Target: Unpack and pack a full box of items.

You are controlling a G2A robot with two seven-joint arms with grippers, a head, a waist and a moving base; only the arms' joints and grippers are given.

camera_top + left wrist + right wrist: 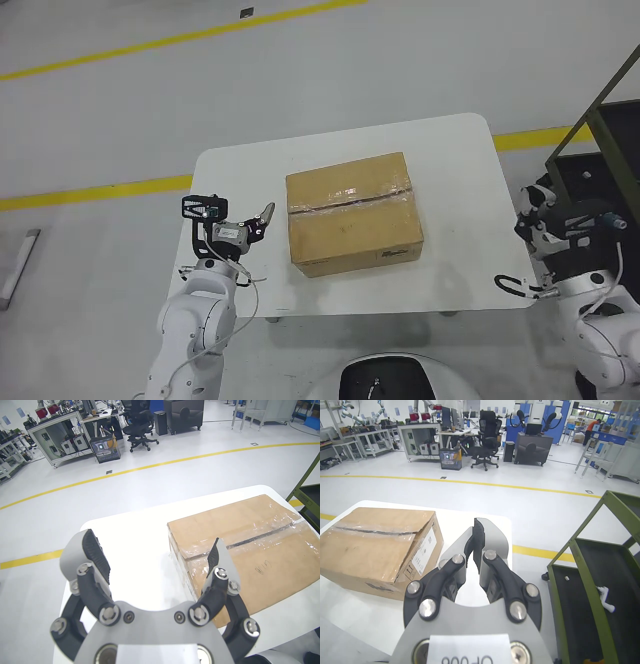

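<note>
Pale, smooth flooring with a painted yellow line (100, 190) surrounds your white table (240, 170), a glossy top with rounded corners. At its middle sits the cardboard box (352, 212): a plain brown rectangular carton, lying flat with both flaps down. Clear tape (262, 535) runs along the centre seam; it is shiny and crinkled, and folds down over the ends. One short side face carries a white paper label (425, 552), and that corner of the lid looks slightly dented. Your left gripper (153, 540) hangs over the table's left part, just beside the box's left side and not touching it, its silver fingers spread wide with nothing between them; the pads (96, 552) are black ribbed rubber. Your right gripper (475, 535) sits off the table's right edge, apart from the box, its two ribbed pads pressed together on nothing. Beside it stands an olive-green metal cart (551, 590) with dark matte trays, one holding a small white piece (605, 597).
</note>
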